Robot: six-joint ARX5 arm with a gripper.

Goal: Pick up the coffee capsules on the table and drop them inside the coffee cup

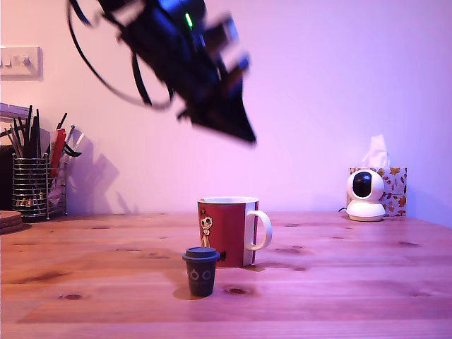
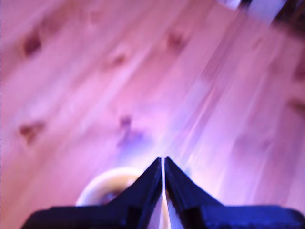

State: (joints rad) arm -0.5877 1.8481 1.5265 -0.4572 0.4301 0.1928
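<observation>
Exterior view shows the gripper [image 1: 244, 134] blurred high above the red coffee cup [image 1: 224, 233], a dark capsule [image 1: 200, 271] standing just before it on the table [image 1: 339, 282], while wrist view shows fingers [image 2: 147, 183] pressed together, nothing visibly between them.

Exterior view: low at table [image 1: 339, 296] height, facing the wall, close to the red mug [image 1: 224, 232]. Wrist view: looking down past the gripper [image 2: 163, 164] from above that mug. Shared by the 2: mug rim [image 2: 107, 183] and surrounding wood.
</observation>
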